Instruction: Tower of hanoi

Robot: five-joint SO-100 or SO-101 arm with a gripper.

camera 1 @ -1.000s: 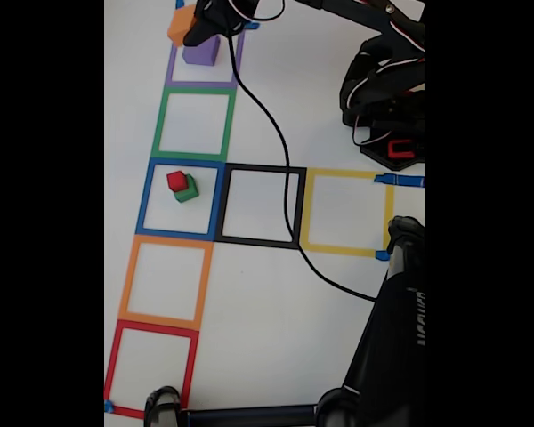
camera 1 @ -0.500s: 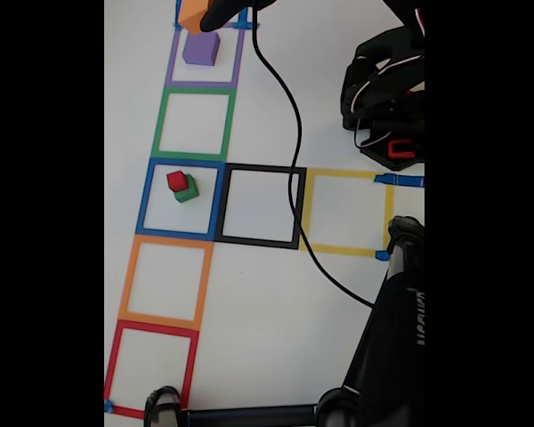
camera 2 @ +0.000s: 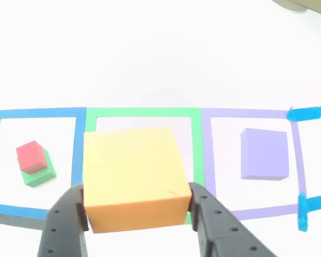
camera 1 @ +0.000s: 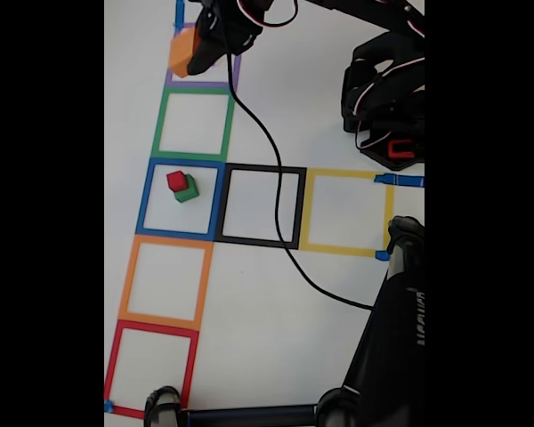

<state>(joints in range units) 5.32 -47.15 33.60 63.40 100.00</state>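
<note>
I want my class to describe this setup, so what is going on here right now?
A small robot arm is playing Tower of Hanoi with coloured cubes on taped squares. Its hand grips the orange cube, held above the table near the green tape square. The purple cube sits alone in the purple tape square. The red cube rests on the green cube inside the blue tape square.

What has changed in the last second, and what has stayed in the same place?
The gripper, shut on the orange cube, went up toward the top edge of the fixed view, then came back down toward the green square. The red cube on the green cube stayed in the blue square.
</note>
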